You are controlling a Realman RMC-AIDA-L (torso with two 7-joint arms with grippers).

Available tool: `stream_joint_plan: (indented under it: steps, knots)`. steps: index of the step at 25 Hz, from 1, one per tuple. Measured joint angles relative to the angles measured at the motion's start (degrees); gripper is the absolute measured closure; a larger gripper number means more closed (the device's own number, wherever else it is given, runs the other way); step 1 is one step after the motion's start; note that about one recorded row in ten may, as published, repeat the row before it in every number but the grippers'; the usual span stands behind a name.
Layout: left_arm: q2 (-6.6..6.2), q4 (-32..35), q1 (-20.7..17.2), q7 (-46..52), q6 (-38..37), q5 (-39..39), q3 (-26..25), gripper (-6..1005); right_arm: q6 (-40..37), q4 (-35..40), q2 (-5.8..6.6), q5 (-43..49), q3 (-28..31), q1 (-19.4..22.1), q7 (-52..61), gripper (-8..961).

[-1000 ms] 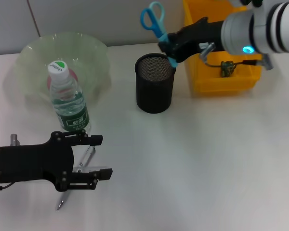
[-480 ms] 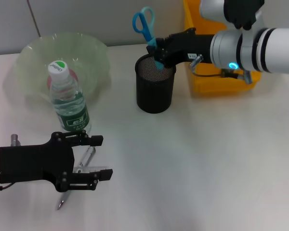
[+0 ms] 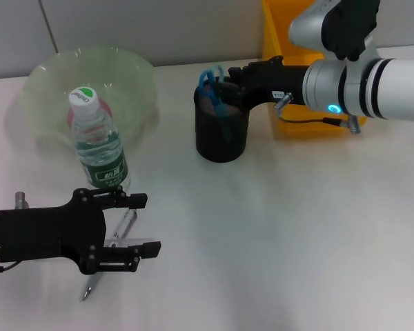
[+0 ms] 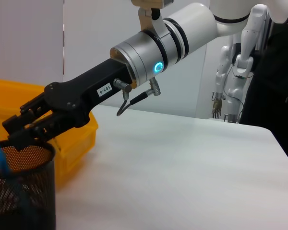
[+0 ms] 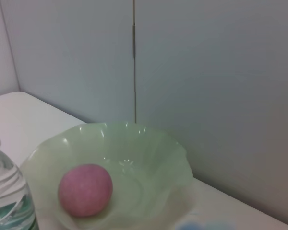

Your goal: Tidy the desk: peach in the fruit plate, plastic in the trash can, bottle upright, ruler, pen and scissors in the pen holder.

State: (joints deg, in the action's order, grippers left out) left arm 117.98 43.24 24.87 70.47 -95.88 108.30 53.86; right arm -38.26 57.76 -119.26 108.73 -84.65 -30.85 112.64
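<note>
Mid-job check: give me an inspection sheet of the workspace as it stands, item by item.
Surface: white desk.
Scissors: blue scissors in the black mesh pen holder, handles just above the rim.
Bottle: bottle upright in front of the fruit plate.
Peach: pink peach in the green fruit plate.
Pen: pen lying on the desk under the left end effector.
Ruler, plastic: clear ruler on the desk by the pen.
Trash can: yellow bin behind the right arm.
Grippers: right end effector at the holder rim; left end effector open over the pen.
Cables: short cable on the right wrist.
Clutter: nothing seen.
Surroundings: grey wall panels.
</note>
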Motion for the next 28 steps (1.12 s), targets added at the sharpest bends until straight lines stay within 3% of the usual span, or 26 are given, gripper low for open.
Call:
stream_joint_plan:
  steps: [9,16,20,22,24,25,26,28]
  knots:
    - [-0.04,0.3,0.0,0.0,0.0,-0.1,-0.1,187,-0.6,1.6,-0.03,-0.9,0.5,1.0,0.0,433]
    - [-0.10,0.5,0.0,1.4,0.1,-0.1,-0.2,187,-6.9,8.2,0.06,-6.1,3.6,6.4,0.1,365]
    - [-0.26,1.6,0.0,3.1,0.3,0.2,-0.6,186,-15.7,13.2,0.13,-9.2,6.5,12.4,-0.9,265]
    - [-0.28,2.0,0.0,3.4,0.3,0.3,-0.7,186,-17.9,13.3,0.14,-10.1,7.7,13.1,-1.7,202]
    - [-0.31,2.9,0.1,3.8,0.3,0.8,-0.6,187,-23.3,13.3,0.16,-11.2,11.0,14.2,-2.9,160]
    - [-0.31,2.9,0.1,3.8,0.3,0.8,-0.6,187,-30.2,13.2,0.29,-11.3,15.4,14.5,-3.1,150]
    - [-0.31,2.9,0.1,3.8,0.3,0.8,-0.6,187,-30.2,13.2,0.29,-11.3,15.4,14.5,-3.1,141]
    - [-0.20,8.0,0.4,5.6,0.1,6.1,-0.3,187,-37.6,12.8,0.81,-10.7,19.8,14.3,-2.6,121]
